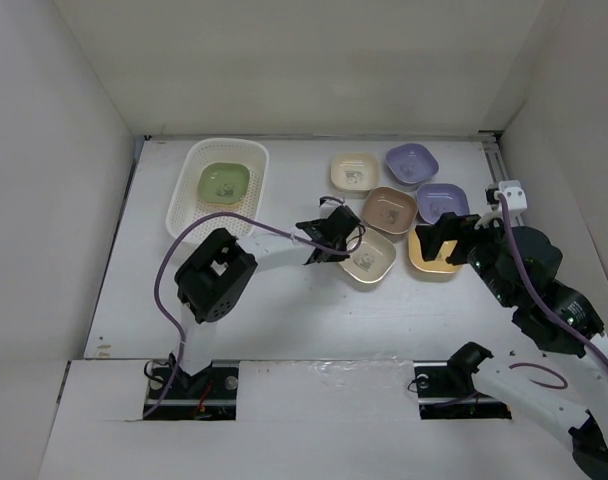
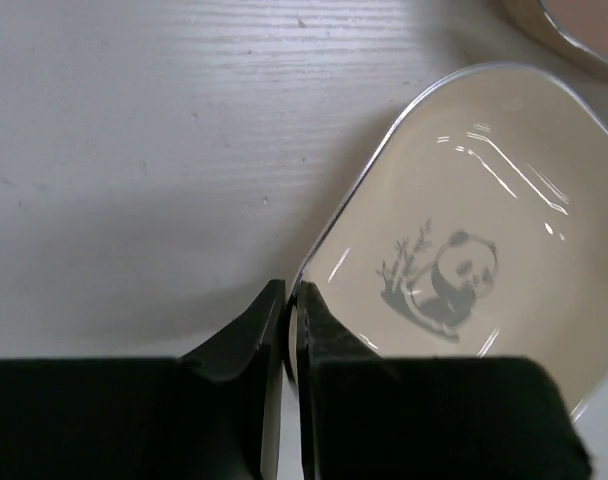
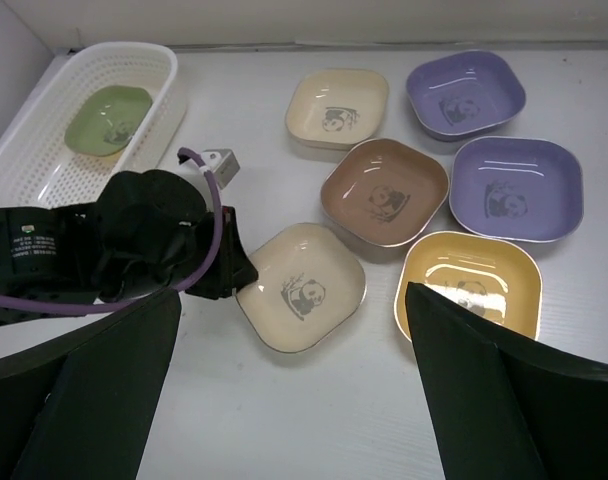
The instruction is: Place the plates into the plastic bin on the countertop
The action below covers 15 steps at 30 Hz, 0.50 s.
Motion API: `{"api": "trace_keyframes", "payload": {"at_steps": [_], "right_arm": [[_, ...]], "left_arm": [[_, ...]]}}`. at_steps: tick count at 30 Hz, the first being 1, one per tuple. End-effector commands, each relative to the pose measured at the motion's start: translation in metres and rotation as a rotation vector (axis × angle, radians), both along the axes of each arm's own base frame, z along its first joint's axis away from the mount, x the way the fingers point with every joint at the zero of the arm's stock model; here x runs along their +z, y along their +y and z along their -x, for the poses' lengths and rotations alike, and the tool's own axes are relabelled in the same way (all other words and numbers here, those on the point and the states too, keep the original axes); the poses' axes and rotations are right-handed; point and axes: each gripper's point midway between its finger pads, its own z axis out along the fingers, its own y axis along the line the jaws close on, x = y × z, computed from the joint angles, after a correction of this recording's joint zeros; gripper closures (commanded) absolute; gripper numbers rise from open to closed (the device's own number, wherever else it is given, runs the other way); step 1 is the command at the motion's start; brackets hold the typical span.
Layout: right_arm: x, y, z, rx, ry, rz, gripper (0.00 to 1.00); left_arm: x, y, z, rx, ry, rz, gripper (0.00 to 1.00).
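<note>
My left gripper (image 1: 334, 243) is shut on the near-left rim of a beige plate (image 1: 369, 258) with a panda print, which lies on the countertop (image 1: 284, 310). In the left wrist view the fingertips (image 2: 292, 300) pinch that plate's (image 2: 484, 230) rim. My right gripper (image 1: 446, 238) is open and empty, hovering over a yellow-orange plate (image 1: 432, 262). Its wide-spread jaws frame the beige plate (image 3: 302, 287) and the yellow-orange plate (image 3: 469, 285). The white plastic bin (image 1: 187, 205) at the back left holds a green plate (image 1: 224, 183).
A cream plate (image 1: 355, 171), a brown plate (image 1: 389, 209) and two lavender plates (image 1: 412, 161) (image 1: 443, 202) lie close together behind the held plate. White walls close in the left, back and right. A rail runs along the right edge (image 1: 496, 165).
</note>
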Motion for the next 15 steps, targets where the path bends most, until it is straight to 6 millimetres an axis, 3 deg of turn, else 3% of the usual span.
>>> {"api": "trace_keyframes", "payload": {"at_steps": [1, 6, 7, 9, 10, 11, 13, 14, 15], "right_arm": [[0.013, 0.003, 0.000, 0.013, -0.035, -0.029, 0.00], [0.011, 0.007, 0.000, 0.031, -0.034, -0.033, 0.00], [0.009, 0.008, -0.003, 0.033, -0.027, -0.017, 0.00], [0.012, 0.013, -0.006, 0.043, -0.037, -0.027, 0.00], [0.008, 0.013, -0.007, 0.043, -0.029, -0.021, 0.00], [0.009, 0.017, -0.010, 0.052, -0.033, -0.026, 0.00], [0.006, 0.021, -0.016, 0.054, -0.036, -0.030, 0.00], [0.006, 0.023, -0.019, 0.054, -0.037, -0.031, 0.00], [-0.001, 0.027, -0.024, 0.054, -0.019, -0.019, 0.00]], "left_arm": [[-0.020, 0.049, 0.021, 0.131, 0.055, -0.146, 1.00], [0.002, 0.094, 0.030, 0.264, -0.011, -0.206, 1.00], [0.032, 0.091, 0.024, 0.285, -0.064, -0.141, 1.00], [0.056, 0.107, 0.014, 0.335, -0.098, -0.102, 1.00], [0.080, 0.109, 0.006, 0.350, -0.131, -0.033, 1.00], [0.094, 0.127, -0.018, 0.412, -0.160, 0.011, 1.00], [0.123, 0.137, -0.044, 0.408, -0.179, 0.092, 1.00], [0.134, 0.159, -0.065, 0.451, -0.202, 0.110, 1.00], [0.147, 0.168, -0.077, 0.463, -0.229, 0.129, 1.00]]}}
